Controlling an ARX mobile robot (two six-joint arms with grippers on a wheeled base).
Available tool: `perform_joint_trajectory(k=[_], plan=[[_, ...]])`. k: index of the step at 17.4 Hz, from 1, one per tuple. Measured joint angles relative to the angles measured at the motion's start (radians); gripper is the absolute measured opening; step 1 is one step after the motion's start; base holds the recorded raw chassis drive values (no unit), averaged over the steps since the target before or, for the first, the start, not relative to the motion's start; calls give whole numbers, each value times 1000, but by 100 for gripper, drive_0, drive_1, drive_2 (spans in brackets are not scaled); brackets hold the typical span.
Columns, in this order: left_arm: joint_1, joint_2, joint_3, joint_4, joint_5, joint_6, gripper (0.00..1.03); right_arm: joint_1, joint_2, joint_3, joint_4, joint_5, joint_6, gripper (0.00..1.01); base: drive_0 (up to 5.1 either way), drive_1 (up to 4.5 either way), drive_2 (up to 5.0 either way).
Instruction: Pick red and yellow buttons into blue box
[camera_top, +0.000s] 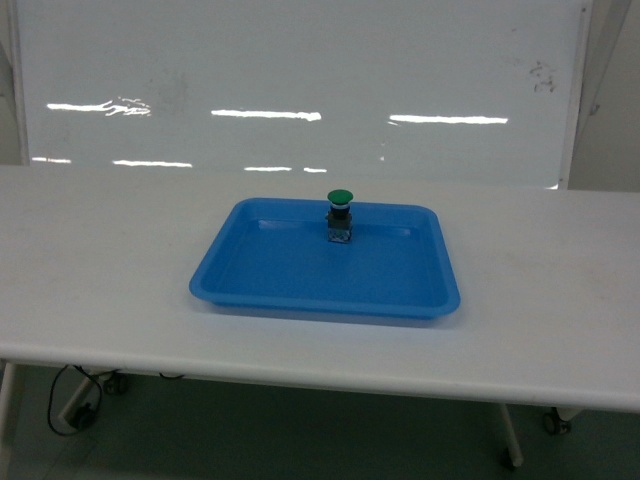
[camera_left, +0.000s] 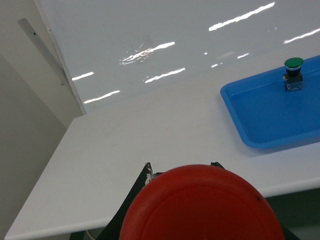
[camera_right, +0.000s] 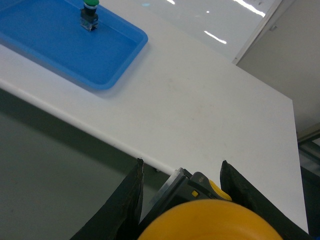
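Observation:
The red button (camera_left: 200, 205) fills the bottom of the left wrist view, its cap facing the camera. My left gripper (camera_left: 181, 167) is shut on it, with only the dark fingertips (camera_left: 141, 184) showing behind the cap, near the table's front left edge. In the right wrist view the yellow button (camera_right: 210, 222) sits between the black fingers (camera_right: 127, 202) of my right gripper (camera_right: 182, 167), which is shut on it; its black and clear base (camera_right: 182, 187) points forward over the table's front edge. The blue box is out of view. Neither gripper shows in the head view.
A shallow blue tray (camera_top: 250, 285) lies mid-table, also seen as the tray (camera_left: 250, 115) and the tray (camera_right: 115, 60). A green-capped button (camera_top: 340, 215) stands upright at its far side. A whiteboard (camera_top: 300, 80) backs the white table (camera_top: 100, 280).

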Motion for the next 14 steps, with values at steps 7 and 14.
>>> perform_joint_trajectory(k=[7, 14], plan=[[0, 0, 0, -1, 0, 2, 26, 0, 0, 0, 0, 0, 0, 40, 342, -481, 163], [0, 1, 0, -1, 0, 2, 26, 1, 0, 0, 0, 0, 0, 40, 358, -476, 142]])
